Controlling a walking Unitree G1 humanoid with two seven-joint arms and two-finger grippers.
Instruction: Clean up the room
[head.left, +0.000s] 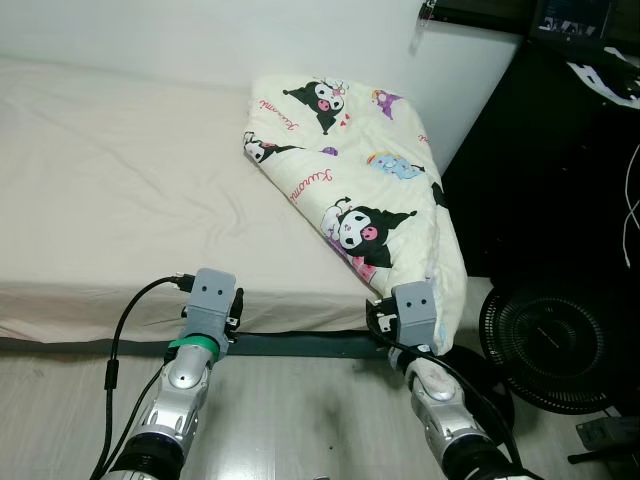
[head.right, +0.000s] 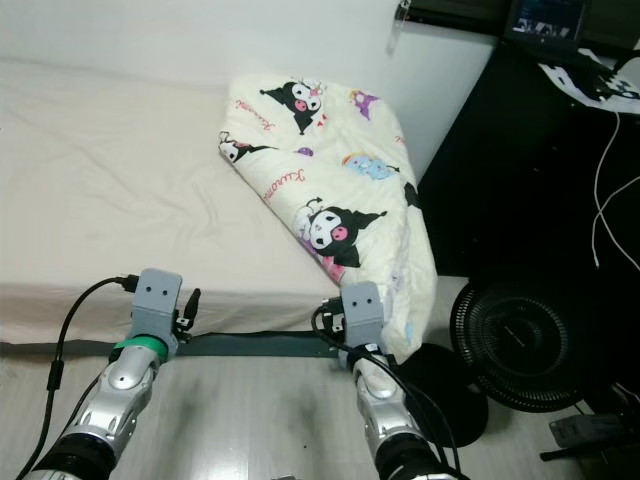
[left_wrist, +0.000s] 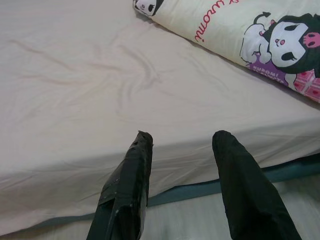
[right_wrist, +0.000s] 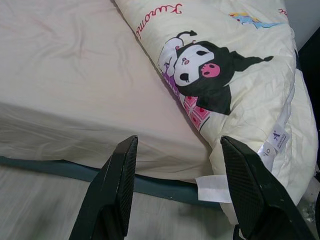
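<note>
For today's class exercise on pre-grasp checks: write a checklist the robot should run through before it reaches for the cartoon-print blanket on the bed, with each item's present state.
1. Right hand open: ok, fingers spread wide and holding nothing.
2. Left hand open: ok, fingers apart, holding nothing.
3. Blanket within view: ok, folded on the bed's right side, its lower corner hanging over the mattress edge.
4. Right hand lined up with blanket: ok, the hanging corner with its white labels lies just past the fingertips.
5. Hands not yet touching bedding: ok, both short of the mattress edge.
6. Clearance from the floor fan: cannot tell; it stands close to the right arm.
</note>
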